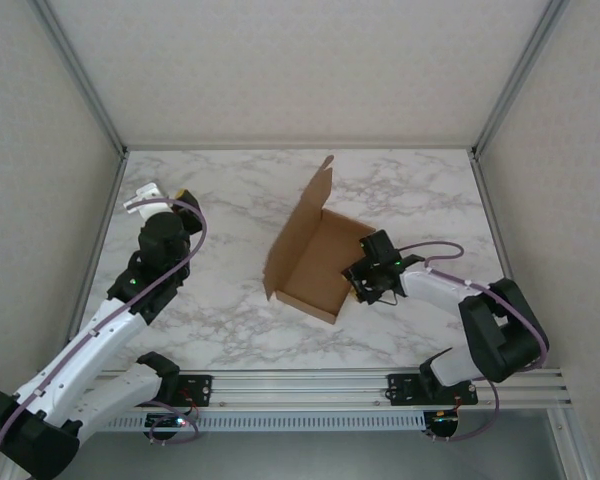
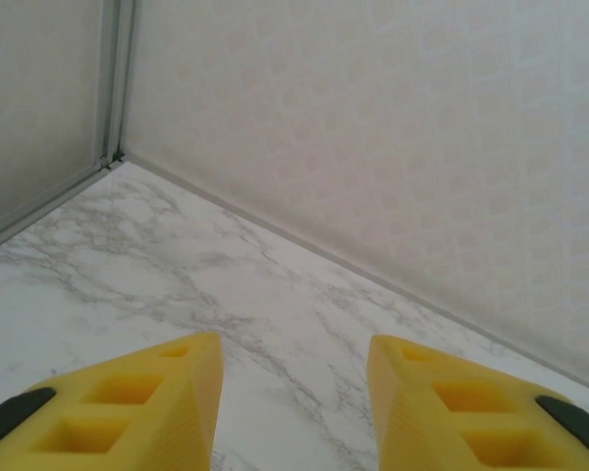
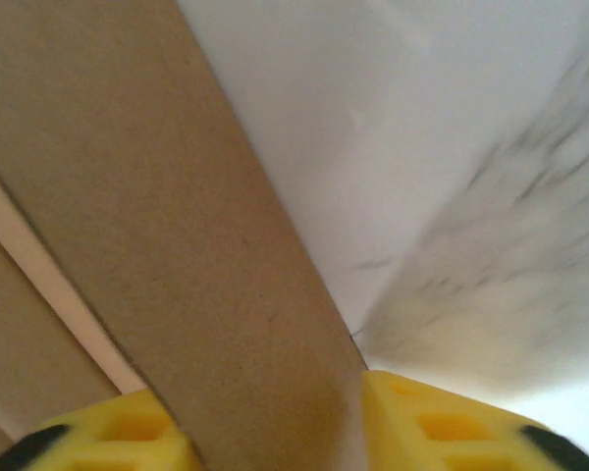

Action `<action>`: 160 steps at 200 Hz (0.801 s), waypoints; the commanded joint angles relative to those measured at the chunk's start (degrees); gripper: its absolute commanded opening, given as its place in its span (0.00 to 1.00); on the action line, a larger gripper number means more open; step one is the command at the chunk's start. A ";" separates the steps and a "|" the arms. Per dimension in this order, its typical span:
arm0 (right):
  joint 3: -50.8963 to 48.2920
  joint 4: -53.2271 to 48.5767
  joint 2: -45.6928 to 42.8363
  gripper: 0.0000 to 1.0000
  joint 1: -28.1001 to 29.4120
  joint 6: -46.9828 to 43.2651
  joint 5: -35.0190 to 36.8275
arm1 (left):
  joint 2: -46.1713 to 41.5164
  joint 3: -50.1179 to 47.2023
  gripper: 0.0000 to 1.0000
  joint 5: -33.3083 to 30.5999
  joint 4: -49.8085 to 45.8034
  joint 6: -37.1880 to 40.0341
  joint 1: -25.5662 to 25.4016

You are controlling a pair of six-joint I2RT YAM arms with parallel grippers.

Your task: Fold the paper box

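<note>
The paper box (image 1: pixel 315 260) is brown cardboard lying mid-table, partly formed: a shallow tray with its lid flap raised toward the far left. My right gripper (image 1: pixel 362 285) is at the tray's right wall. In the right wrist view a brown cardboard panel (image 3: pixel 177 196) runs across the gap of the gripper (image 3: pixel 275 437); its face passes in front of the left yellow fingertip (image 3: pixel 108 437) and its edge meets the right one. The jaws stand apart, not pinching it. My left gripper (image 1: pixel 163 195) hovers far left, away from the box, open over bare marble (image 2: pixel 294 392).
The marble table (image 1: pixel 230 330) is bounded by white walls at the back and both sides, with metal posts in the corners (image 1: pixel 120 150). The arm bases sit on a rail (image 1: pixel 330 385) at the near edge. Bare tabletop lies between the left arm and the box.
</note>
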 commanded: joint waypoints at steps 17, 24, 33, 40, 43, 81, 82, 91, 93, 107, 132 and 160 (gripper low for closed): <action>7.88 -11.79 -1.04 0.68 -1.50 -11.08 8.35 | -1.54 -1.22 0.42 -1.95 1.86 -0.92 0.56; 10.36 -16.32 -2.69 0.70 -2.53 -16.36 12.85 | -1.48 -1.20 0.42 -1.61 1.91 -0.92 0.54; 13.86 -20.13 -5.08 0.72 -2.83 -23.55 19.53 | -1.44 -1.14 0.41 -1.36 1.90 -0.99 0.54; 16.01 -21.05 -6.96 0.74 -2.65 -30.38 23.56 | -1.44 -1.13 0.41 -1.26 1.92 -1.00 0.54; 17.15 -21.50 -7.53 0.75 -2.46 -32.91 25.89 | -1.44 -1.03 0.41 -1.25 2.00 -0.97 0.54; 21.33 -9.48 -4.70 0.79 -3.19 -67.72 16.77 | -0.97 -0.70 0.41 -0.20 2.26 -1.27 0.64; 21.84 -9.86 -4.16 0.79 -3.23 -68.25 16.51 | -0.94 -0.70 0.41 -0.20 2.27 -1.27 0.63; 26.65 -13.74 1.43 0.78 -4.01 -71.48 16.06 | -0.74 -0.51 0.41 0.29 2.02 -1.12 0.56; 27.55 -14.38 2.35 0.77 -4.12 -72.10 16.04 | -0.67 -0.45 0.40 0.38 2.01 -1.04 0.59; 31.38 -15.08 8.24 0.77 -5.23 -76.48 12.86 | -0.75 -0.34 0.40 0.78 1.59 -1.01 0.54; 35.99 -14.34 15.99 0.78 -6.14 -81.71 13.59 | -1.56 -0.39 0.54 0.88 1.48 -1.13 0.54; 36.39 -10.91 21.46 0.78 -6.65 -85.99 13.18 | -2.05 -0.29 0.57 1.97 1.11 -0.98 0.45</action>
